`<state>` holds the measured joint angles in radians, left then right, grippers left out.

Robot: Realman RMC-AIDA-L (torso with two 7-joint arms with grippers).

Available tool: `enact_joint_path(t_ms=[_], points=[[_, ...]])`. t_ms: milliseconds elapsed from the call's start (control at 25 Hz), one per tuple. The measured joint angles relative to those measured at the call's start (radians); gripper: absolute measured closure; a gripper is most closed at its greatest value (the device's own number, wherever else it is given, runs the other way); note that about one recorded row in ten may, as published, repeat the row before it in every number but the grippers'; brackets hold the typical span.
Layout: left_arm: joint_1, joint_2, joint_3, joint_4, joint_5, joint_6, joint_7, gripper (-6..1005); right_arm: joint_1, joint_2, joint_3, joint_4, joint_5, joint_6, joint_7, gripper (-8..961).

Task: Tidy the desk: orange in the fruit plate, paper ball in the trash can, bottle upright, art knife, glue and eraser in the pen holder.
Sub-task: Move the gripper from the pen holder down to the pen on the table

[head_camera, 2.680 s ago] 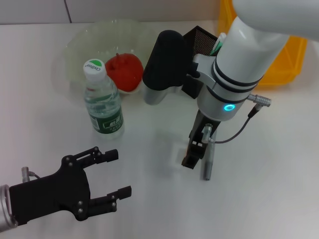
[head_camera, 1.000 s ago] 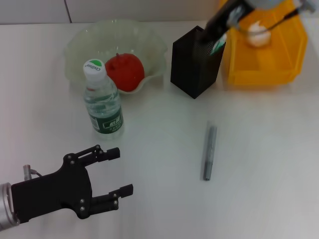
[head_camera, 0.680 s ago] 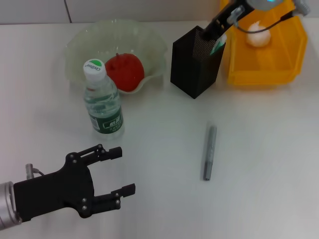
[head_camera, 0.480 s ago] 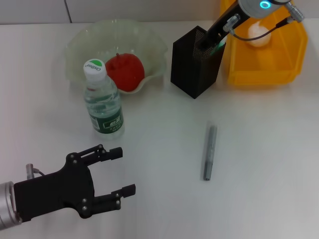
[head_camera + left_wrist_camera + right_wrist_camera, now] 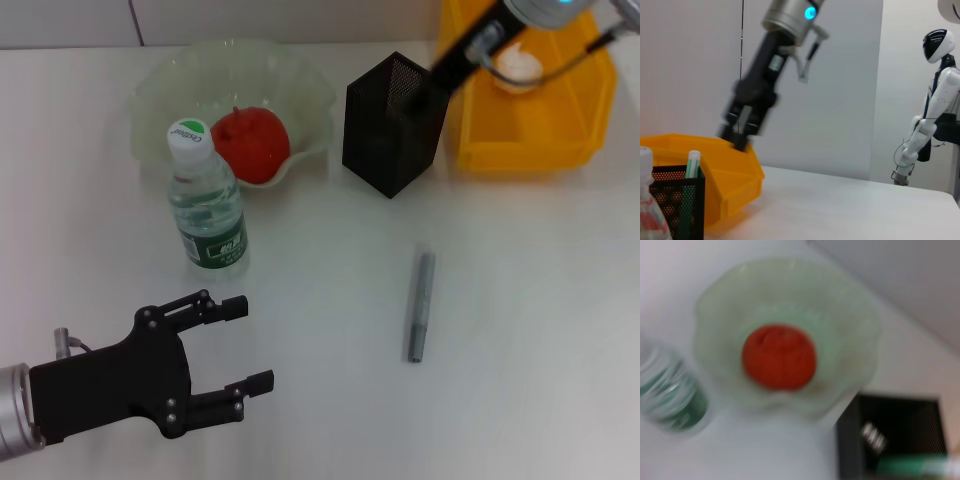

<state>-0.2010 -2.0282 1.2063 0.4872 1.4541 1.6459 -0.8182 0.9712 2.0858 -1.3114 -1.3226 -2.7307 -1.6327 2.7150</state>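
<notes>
Grey art knife lies on the worktop, long axis near-to-far, nearer the right end effector, fingers' state indiscernible, above the pen holder; left end effector idles, spread wide.

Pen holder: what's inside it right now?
Inside the pen holder: a green stick and a small pale item, too blurred to identify. The mesh walls hide anything deeper.
</notes>
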Motion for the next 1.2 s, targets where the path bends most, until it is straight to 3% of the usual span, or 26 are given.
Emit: enact_joint_path(t_ms=[80, 240, 280, 520, 880, 1200], points=[[0.0, 0.0, 0.001, 0.001, 0.0, 0.0, -0.002, 217, -0.006, 0.001, -0.026, -0.036, 0.019, -0.13, 0.097, 306], [-0.002, 0.0, 0.001, 0.001, 0.0, 0.0, -0.004, 217, -0.033, 0.002, -0.1, -0.037, 0.053, -0.17, 0.14, 307], [-0.004, 0.0, 0.002, -0.001, 0.0, 0.0, -0.004, 217, -0.054, 0.003, -0.166, -0.02, 0.054, -0.149, 0.172, 307], [-0.01, -0.001, 0.001, 0.003, 0.026, 0.001, -0.008, 216, -0.072, 0.005, -0.264, 0.117, 0.076, -0.032, 0.231, 308], [-0.019, -0.001, 0.002, 0.004, 0.026, 0.002, -0.004, 216, -0.061, 0.006, -0.274, 0.283, 0.144, 0.089, 0.238, 310], [-0.032, -0.003, 0.002, 0.004, 0.026, 0.002, -0.001, 217, -0.049, 0.007, -0.284, 0.347, 0.145, 0.135, 0.238, 311]])
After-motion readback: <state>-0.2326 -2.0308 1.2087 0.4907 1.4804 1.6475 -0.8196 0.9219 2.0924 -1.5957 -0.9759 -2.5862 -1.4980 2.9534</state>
